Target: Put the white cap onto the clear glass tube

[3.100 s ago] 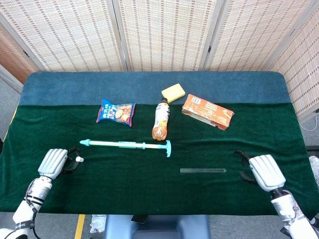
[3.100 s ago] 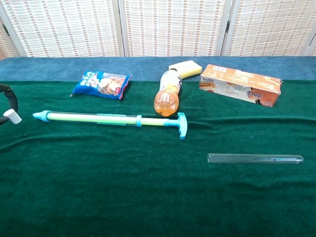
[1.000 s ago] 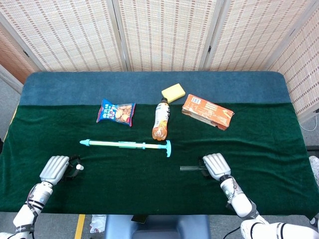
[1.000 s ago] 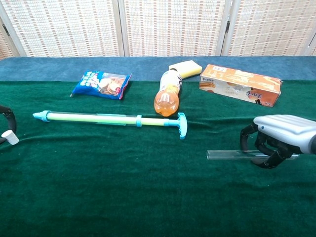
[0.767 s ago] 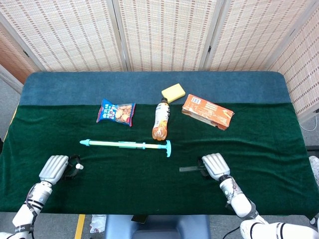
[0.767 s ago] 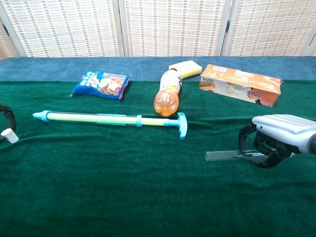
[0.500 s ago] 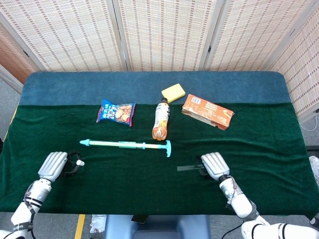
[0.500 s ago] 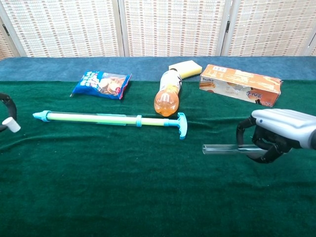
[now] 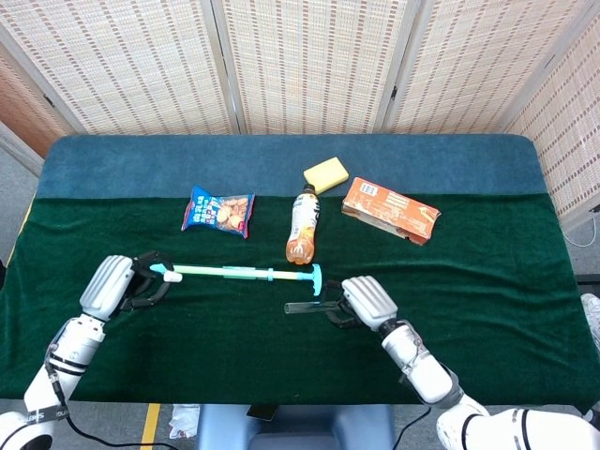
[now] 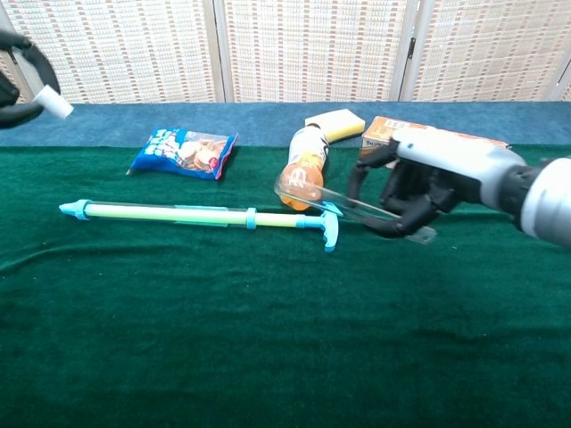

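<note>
Right hand (image 10: 419, 192) grips the clear glass tube (image 10: 317, 193) clear of the green cloth table (image 10: 268, 339), its open end pointing left. Left hand (image 9: 117, 281) pinches the small white cap (image 10: 58, 105) in its fingertips, raised at far left, well apart from the tube.
</note>
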Controlling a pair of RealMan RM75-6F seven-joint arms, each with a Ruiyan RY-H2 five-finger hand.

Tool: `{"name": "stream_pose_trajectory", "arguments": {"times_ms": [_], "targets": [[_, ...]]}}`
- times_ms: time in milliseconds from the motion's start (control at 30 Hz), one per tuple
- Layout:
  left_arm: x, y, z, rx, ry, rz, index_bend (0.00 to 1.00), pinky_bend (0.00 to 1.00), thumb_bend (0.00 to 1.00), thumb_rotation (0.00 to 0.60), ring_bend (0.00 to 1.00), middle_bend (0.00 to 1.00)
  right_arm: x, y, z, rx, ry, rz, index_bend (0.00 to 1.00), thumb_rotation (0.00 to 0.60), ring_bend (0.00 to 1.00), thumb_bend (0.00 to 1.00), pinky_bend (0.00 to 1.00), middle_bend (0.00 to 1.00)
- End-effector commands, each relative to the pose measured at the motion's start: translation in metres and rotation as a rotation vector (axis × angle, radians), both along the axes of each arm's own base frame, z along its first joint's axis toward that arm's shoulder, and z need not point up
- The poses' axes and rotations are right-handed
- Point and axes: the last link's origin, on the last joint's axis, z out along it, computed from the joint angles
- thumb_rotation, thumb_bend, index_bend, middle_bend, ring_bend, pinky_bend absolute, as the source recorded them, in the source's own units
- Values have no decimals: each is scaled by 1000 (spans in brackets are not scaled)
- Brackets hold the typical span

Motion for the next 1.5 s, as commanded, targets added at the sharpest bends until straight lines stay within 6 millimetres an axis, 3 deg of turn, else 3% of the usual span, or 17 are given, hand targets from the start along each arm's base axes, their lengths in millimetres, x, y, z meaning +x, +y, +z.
{"name": "stream_pose_trajectory", "arguments": {"times_ms": [33,400,700,1500], "targets": [[17,-4,1,12,-8,-63,555,906,564,600,894,1000,16,-2,-4,24,-65,-10,867,600,1000,649,1000,973],[53,-15,-10,1,18,-197,558,906,564,600,893,1000,55,-8,-23,73,-239,-55,872,600,1000,657,1000,973],[68,-23,-18,23,26,-271,563,906,563,600,893,1000,72,-7,-36,89,-292,-66,875,600,1000,658,1000,974],[72,-24,-27,29,37,-275,570,906,564,600,893,1000,81,-6,-39,93,-350,-73,878,600,1000,658,1000,974]]}}
